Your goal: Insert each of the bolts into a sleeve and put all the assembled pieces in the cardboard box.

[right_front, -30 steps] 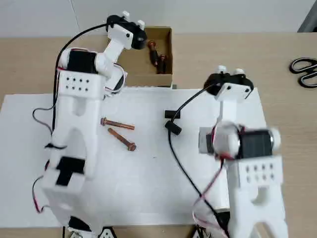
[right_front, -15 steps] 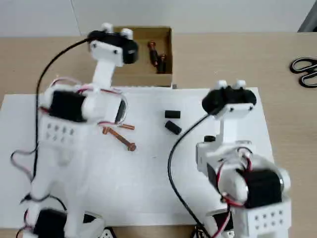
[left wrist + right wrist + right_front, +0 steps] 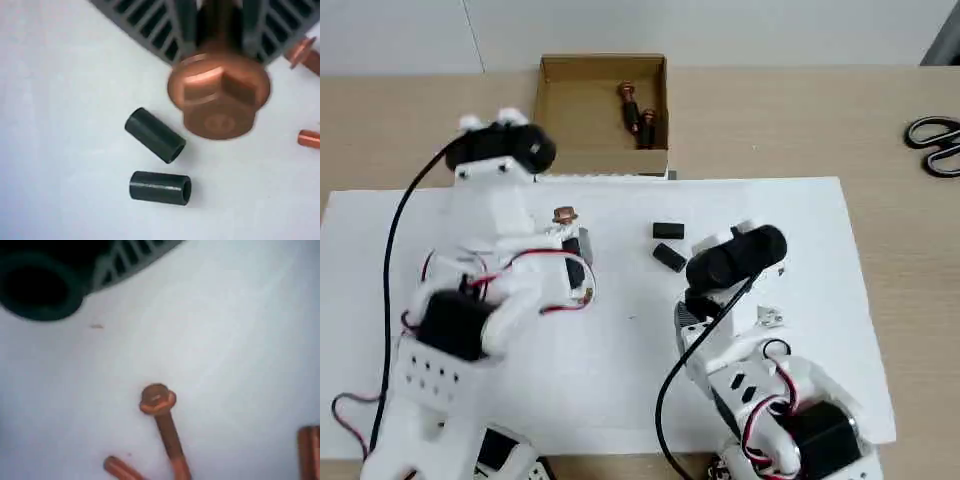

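Left wrist view: a copper flange bolt [image 3: 218, 95] is clenched in the left gripper [image 3: 218, 22], head up and shank down, apparently held ready for sleeving. One black sleeve [image 3: 155, 135] and a second sleeve [image 3: 160, 187] are left lying on the white sheet [image 3: 620, 380] at the bolt's three o'clock. Assembled pieces [image 3: 638, 110] are seen in the cardboard box [image 3: 603, 62] at twelve. The right gripper [image 3: 90, 270] grips a black sleeve.

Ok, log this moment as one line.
left gripper: holding bolt | right gripper: holding sleeve | sheet: two loose sleeves | box: two assembled pieces
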`<state>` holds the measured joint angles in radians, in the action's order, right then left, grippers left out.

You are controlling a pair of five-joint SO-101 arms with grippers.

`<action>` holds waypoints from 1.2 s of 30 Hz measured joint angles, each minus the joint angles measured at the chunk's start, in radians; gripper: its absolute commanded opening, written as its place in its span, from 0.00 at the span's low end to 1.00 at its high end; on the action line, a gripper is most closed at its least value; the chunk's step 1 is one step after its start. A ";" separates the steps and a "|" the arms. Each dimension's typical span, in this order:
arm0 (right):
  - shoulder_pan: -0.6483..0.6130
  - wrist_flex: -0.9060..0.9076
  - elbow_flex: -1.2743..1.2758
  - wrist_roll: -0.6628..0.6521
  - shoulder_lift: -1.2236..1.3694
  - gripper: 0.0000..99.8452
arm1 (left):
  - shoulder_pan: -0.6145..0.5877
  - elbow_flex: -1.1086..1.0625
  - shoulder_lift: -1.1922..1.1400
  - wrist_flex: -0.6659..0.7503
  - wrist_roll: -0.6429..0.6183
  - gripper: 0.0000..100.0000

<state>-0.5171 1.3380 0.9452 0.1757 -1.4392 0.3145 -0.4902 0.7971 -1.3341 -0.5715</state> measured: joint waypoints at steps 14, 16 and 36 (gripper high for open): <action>-0.242 -0.037 0.183 0.000 -0.155 0.00 | 0.083 -0.302 0.301 0.221 -0.143 0.00; -0.269 -0.037 0.204 0.000 -0.180 0.00 | 0.083 -0.338 0.341 0.250 -0.147 0.00; -0.322 -0.144 0.295 -0.060 -0.258 0.00 | 0.219 -0.517 0.628 0.330 -0.147 0.01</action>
<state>-0.8393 1.1937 1.2398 0.1158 -1.6970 0.5340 -1.0073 1.4246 -1.0042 -0.7188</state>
